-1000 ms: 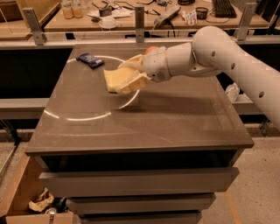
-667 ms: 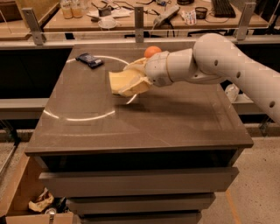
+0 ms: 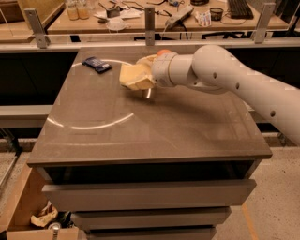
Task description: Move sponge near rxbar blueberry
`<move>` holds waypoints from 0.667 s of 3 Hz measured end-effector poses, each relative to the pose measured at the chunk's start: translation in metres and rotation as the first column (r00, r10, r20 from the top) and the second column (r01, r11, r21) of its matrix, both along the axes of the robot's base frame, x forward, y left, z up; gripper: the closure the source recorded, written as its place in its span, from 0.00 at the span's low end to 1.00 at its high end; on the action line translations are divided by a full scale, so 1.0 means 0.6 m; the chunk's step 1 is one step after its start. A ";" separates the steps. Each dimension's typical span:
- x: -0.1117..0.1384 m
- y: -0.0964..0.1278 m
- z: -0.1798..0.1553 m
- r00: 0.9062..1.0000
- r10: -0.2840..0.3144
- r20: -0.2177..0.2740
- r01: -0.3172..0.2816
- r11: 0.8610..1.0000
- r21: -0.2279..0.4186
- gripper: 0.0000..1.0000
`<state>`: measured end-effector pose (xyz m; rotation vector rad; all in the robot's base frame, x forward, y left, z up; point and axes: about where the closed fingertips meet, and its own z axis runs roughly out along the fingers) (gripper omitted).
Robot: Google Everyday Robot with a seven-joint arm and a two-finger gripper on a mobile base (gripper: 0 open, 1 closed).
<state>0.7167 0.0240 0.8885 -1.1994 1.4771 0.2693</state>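
Note:
The pale yellow sponge (image 3: 133,77) is held in my gripper (image 3: 142,75) above the far middle of the brown table (image 3: 154,126). The white arm reaches in from the right. The gripper is shut on the sponge, which hangs a little above the tabletop. The rxbar blueberry (image 3: 96,64), a small dark blue wrapper, lies flat near the table's far left corner, to the left of the sponge and apart from it. An orange ball (image 3: 163,52) peeks out just behind the gripper's wrist.
A rail with metal posts (image 3: 149,19) runs behind the table, with a cluttered workbench (image 3: 140,11) beyond it. Drawers (image 3: 150,194) sit under the tabletop. A cardboard box (image 3: 28,211) with scraps stands on the floor at lower left.
The gripper has carried the sponge a little farther back. The bar has not moved.

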 end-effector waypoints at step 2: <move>0.154 -0.014 0.008 0.983 -0.148 0.104 0.141 0.987 0.073 1.00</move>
